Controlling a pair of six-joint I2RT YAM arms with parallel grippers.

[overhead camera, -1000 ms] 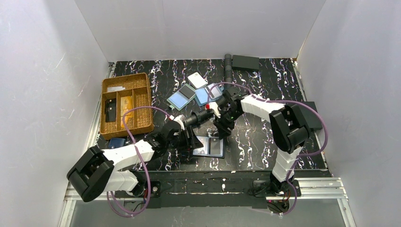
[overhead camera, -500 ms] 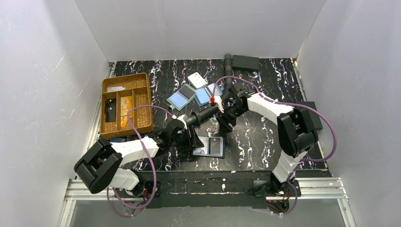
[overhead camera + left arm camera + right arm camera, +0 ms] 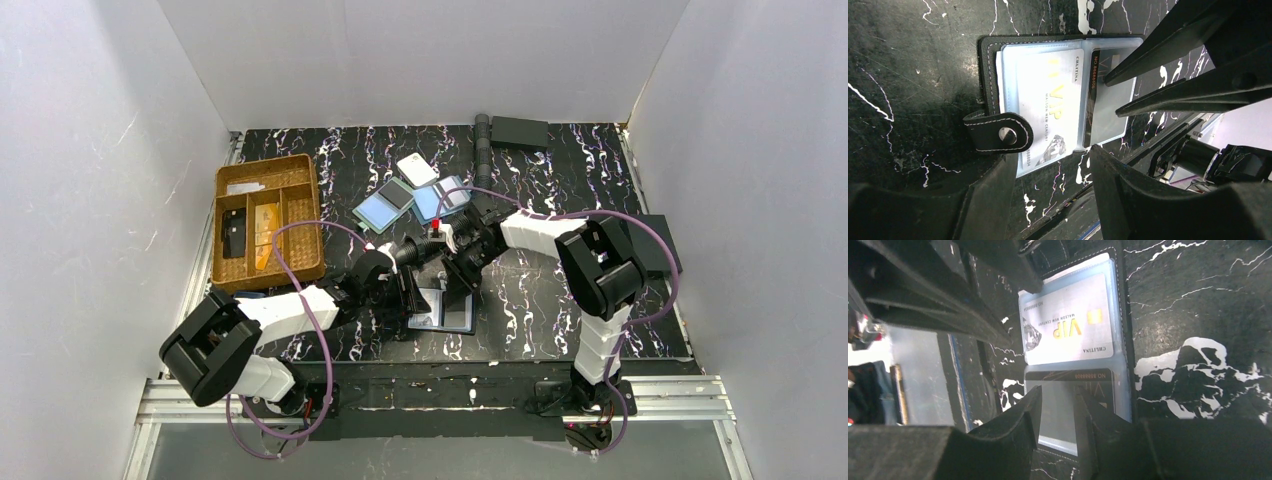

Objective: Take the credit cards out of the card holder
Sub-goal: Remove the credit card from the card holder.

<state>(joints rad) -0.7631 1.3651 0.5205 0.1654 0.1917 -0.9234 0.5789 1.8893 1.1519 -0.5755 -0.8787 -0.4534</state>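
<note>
And the right gripper point(image 3: 1058, 396) is back down; half a second ago it was lifted and further from the near edge, now its fingertips are low over the card holder point(image 3: 447, 312), and the right arm's elbow has swung inward toward the centre of the table point(image 3: 540, 300); the left arm has edged a touch further in too, while the holder itself hasn't budged, lying open and flat close to the near edge between the two grippers. The right fingers are parted with a narrow gap and nothing pinched, their tips on the clear sleeve over the dark card point(image 3: 1088, 382); the left gripper point(image 3: 1048, 165) is spread wide at the holder's edge by the snap strap point(image 3: 998, 132), gripping nothing, though I can't tell if it touches the leather. Both cards sit inside their plastic pockets side by side; the pale card point(image 3: 1048, 95) shows a gold "VIP", with "CHLITINA" along one edge and "MAISON NEW CENTURY" in small print; the dark card carries an orange number beginning "NO.", the digits too blurred to call. Off to the left the wicker tray point(image 3: 265, 165) is where it was, as is the overlapping pair of blue-and-dark rectangles point(image 3: 385, 207) behind the grippers.
</note>
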